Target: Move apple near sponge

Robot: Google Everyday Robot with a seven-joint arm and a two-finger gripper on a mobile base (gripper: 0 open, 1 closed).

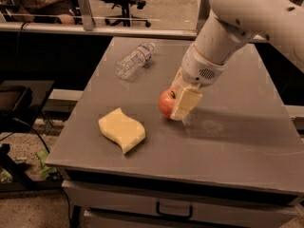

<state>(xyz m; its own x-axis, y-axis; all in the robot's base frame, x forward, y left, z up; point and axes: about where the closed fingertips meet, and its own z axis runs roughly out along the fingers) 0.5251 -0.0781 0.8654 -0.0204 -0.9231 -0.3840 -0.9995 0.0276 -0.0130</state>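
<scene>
The red apple is held in my gripper low over the middle of the grey table. One pale-yellow blocky finger covers its right side. The gripper is shut on the apple. The pale-yellow wavy-edged sponge lies flat on the table to the front left, about an apple's width from the apple. My white arm reaches in from the upper right.
An empty clear plastic bottle lies on its side at the table's back left. Office chairs and a rail stand behind the table. A drawer front sits under the table's front edge.
</scene>
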